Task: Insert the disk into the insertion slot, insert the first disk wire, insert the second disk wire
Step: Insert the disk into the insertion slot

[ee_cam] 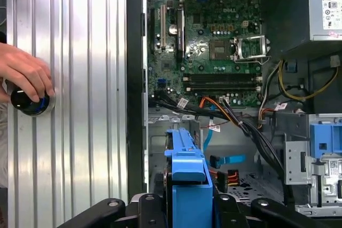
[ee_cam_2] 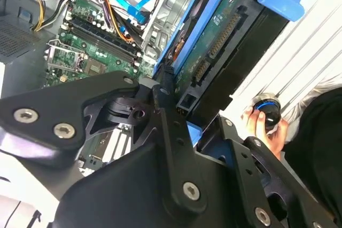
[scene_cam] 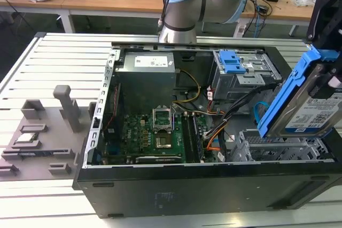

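My gripper is shut on the disk, a silver drive in a bright blue carrier. In the exterior view the disk hangs tilted just above the insertion slot, a silver perforated cage at the case's near right corner. In the second wrist view the black fingers clamp the disk by its edges. Inside the case, beside the cage, lie the first disk wire, an orange, red and black bundle, and the second disk wire, a light blue flat cable that loops behind the disk.
An open computer case lies on a slatted metal table. A grey cage with a blue latch sits behind the slot. The motherboard fills the middle. A person's hand rests on a round knob beside the case. Grey fixtures stand at the exterior view's left.
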